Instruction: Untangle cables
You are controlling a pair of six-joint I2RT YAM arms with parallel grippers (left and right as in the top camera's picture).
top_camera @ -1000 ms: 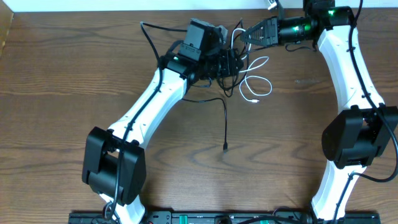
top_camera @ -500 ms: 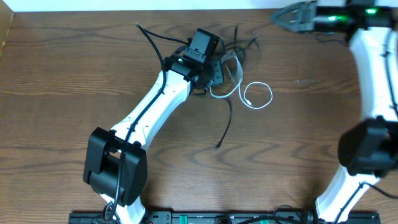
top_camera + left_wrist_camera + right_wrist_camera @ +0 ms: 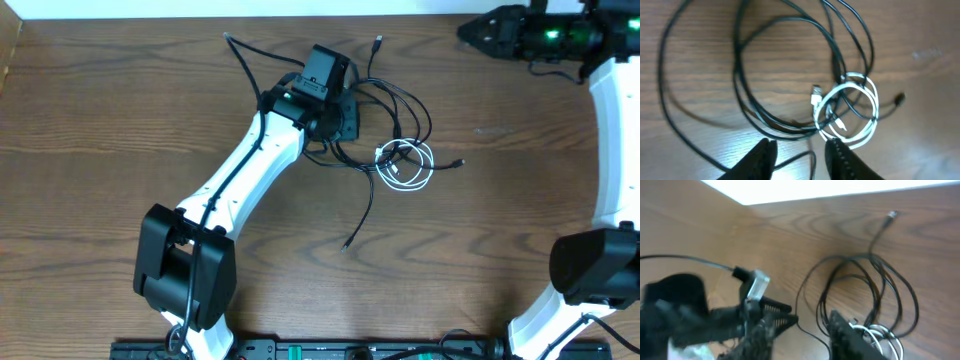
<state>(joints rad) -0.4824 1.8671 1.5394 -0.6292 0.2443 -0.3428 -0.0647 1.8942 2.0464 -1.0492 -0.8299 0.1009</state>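
Note:
The cables lie tangled at the back middle of the table. Long black cables (image 3: 400,100) form loops, and a short white cable (image 3: 406,165) is coiled through them. My left gripper (image 3: 343,118) hovers at the tangle's left edge. In the left wrist view it (image 3: 802,157) is open, with a black cable strand (image 3: 790,125) running on the table between and beyond its fingertips, and the white coil (image 3: 850,112) just ahead. My right gripper (image 3: 468,32) is raised at the back right, away from the tangle. In the right wrist view it (image 3: 810,330) is open and empty above the black loops (image 3: 865,275).
One black cable end (image 3: 347,243) trails toward the table's middle. Another (image 3: 228,38) reaches toward the back edge, right of my left gripper. A small plug (image 3: 378,42) lies near the table's back edge (image 3: 300,16), and another plug (image 3: 458,161) lies right of the white coil.
My right gripper has pulled up and away to the back right and let go. The cables have dropped and spread out, and the white coil now lies lower right. The left arm barely moved.

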